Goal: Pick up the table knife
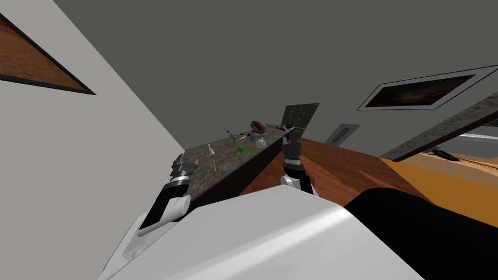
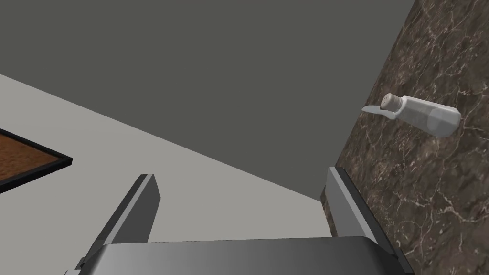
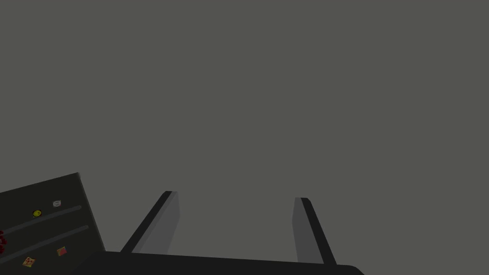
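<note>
Left gripper (image 1: pixel 187 160) spread, table knife (image 1: pixel 214 164) near — apart

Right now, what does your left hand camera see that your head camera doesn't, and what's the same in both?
Left wrist view: up close, the speckled cap on the white shaker and a grey blade tip poking out behind it, probably the table knife. Head view: my right gripper, a small green thing, a cluster of items farther along, and a dark panel past the counter's end. Shared: the dark marbled counter, the shaker on it, my open left gripper at the counter's edge, and a framed picture on the light wall.
</note>
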Robot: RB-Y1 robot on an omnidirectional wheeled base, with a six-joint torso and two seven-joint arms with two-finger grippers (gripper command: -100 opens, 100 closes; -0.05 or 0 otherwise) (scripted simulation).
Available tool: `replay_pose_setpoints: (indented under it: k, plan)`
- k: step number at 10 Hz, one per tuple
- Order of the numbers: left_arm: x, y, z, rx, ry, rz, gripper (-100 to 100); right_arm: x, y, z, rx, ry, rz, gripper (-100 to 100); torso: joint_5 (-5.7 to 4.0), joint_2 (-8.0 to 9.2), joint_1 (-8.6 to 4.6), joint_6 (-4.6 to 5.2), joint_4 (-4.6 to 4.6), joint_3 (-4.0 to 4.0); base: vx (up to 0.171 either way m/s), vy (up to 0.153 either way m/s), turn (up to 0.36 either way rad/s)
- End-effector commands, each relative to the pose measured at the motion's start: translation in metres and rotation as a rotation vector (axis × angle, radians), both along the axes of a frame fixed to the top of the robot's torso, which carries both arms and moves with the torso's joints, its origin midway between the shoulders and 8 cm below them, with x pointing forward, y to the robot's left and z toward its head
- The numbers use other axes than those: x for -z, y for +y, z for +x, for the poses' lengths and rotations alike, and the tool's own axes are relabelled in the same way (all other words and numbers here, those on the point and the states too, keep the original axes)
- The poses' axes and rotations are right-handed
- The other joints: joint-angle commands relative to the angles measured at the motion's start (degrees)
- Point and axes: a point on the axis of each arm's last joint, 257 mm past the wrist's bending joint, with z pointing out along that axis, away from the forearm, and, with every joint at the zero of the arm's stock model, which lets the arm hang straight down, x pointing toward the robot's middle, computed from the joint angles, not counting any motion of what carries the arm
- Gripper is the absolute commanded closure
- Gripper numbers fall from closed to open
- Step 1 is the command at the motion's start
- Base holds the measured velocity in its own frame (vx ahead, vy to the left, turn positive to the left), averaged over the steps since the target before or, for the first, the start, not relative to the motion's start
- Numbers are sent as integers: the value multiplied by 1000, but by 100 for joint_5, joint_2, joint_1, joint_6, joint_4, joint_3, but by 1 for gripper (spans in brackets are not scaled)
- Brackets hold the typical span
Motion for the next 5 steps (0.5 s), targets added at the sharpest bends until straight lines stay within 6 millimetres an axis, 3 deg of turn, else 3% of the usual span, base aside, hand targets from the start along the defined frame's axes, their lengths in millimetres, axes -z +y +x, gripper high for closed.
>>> replay_pose_setpoints:
  k: [1, 2, 5]
  plan:
    - [14, 17, 3, -23, 38, -64, -100, 0, 0, 0, 0, 0, 0, 0, 0, 0, 0, 0, 0, 0, 12, -38, -124]
    - [15, 17, 3, -21, 37, -81, -100, 0, 0, 0, 0, 0, 0, 0, 0, -3, -1, 2, -1, -2, 11, -31, -58]
    - [40, 45, 5, -66, 94, -199, -100, 0, 0, 0, 0, 0, 0, 0, 0, -3, -1, -1, -1, -2, 12, -41, -86]
